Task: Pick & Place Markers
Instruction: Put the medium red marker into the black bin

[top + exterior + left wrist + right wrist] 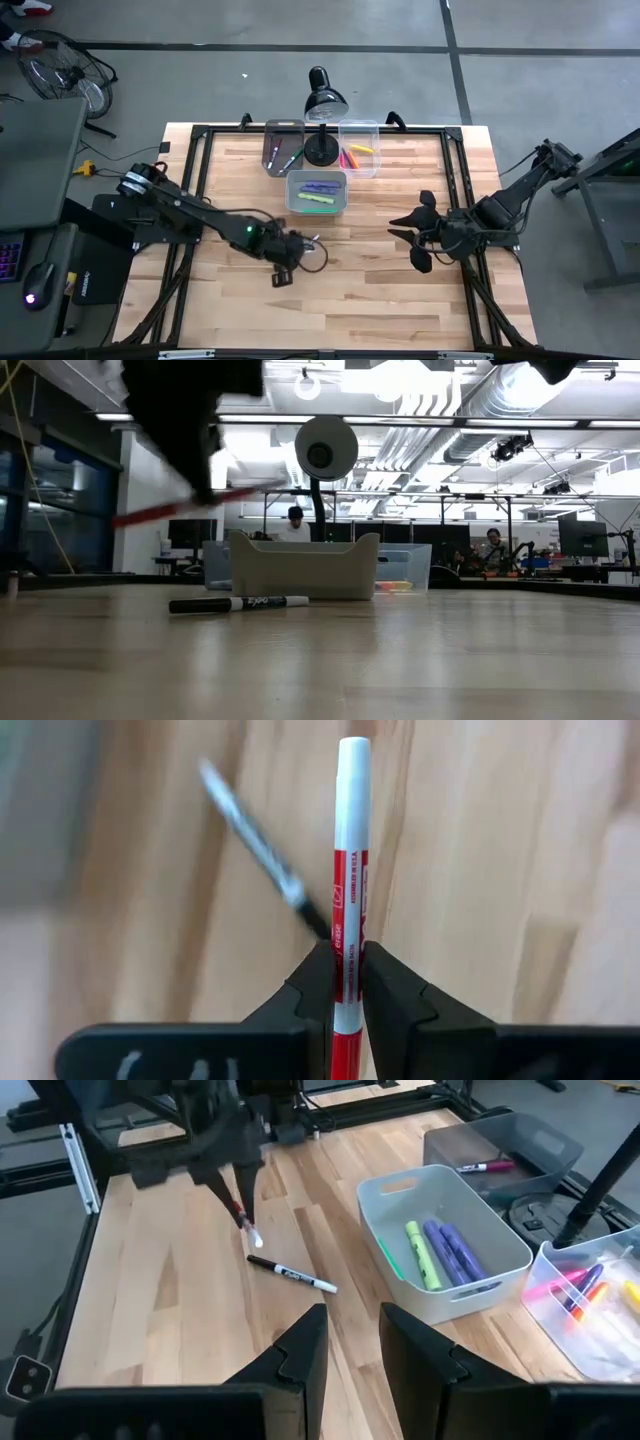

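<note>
Bare wooden table lies open all around the left gripper, well clear of the table edges. Its fingers are clamped on a red-and-white marker, lifted off the wood. A black marker lies flat just beneath it. The white bin stands near. The right gripper, fingers apart and empty, waits near the table's right edge.

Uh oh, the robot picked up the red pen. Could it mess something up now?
Maybe. The left gripper pinches the red and white marker near its middle, but it might still tilt or slip out on the way to the bins. A black marker lies on the table just below it and could get knocked and roll. The lamp stands between the bins, so the arm might bump it.
</note>
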